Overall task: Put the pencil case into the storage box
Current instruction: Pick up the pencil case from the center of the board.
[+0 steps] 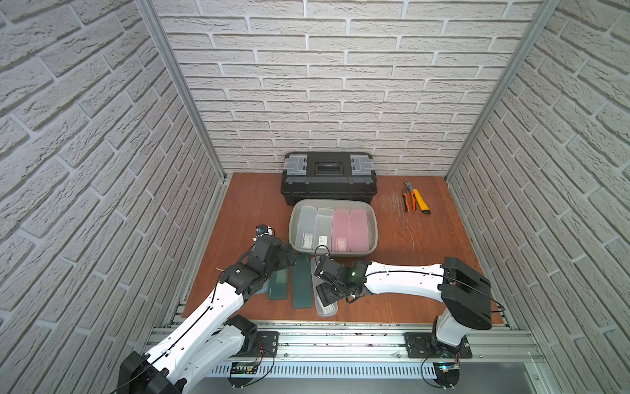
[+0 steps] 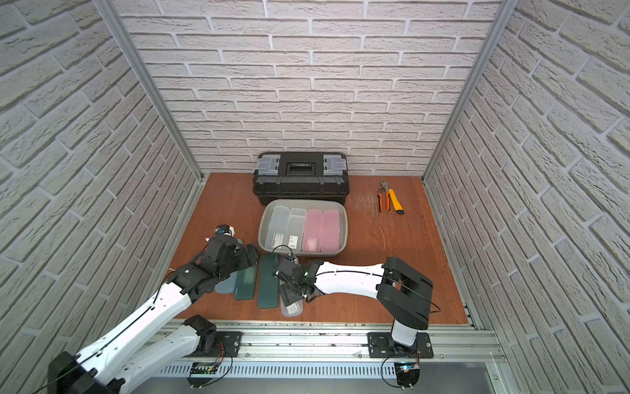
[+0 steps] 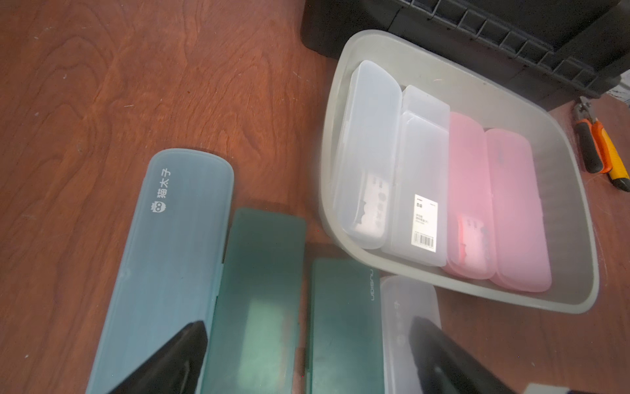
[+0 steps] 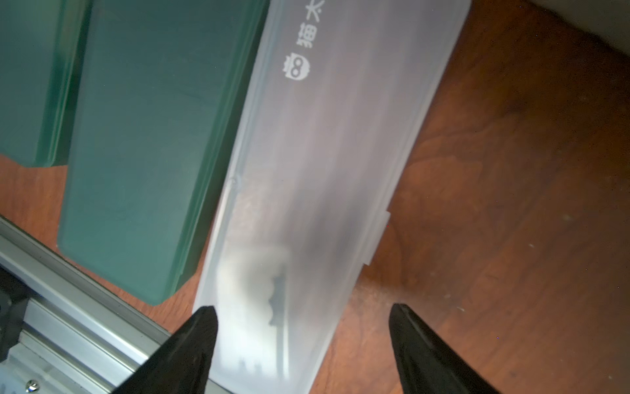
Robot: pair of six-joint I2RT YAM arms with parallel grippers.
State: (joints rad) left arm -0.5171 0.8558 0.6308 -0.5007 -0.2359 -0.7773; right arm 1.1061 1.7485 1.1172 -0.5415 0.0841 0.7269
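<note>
— Which step?
— The grasp, I'd say: right claw spread over the clear case by the table's front edge, outside the box. Left claw spread too, empty.
— Next?
— Lower, pinch, lift it over the rim.

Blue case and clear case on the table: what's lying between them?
Between the blue case and the clear case lie a green case and a darker green case, side by side. The left wrist view shows this.
</note>
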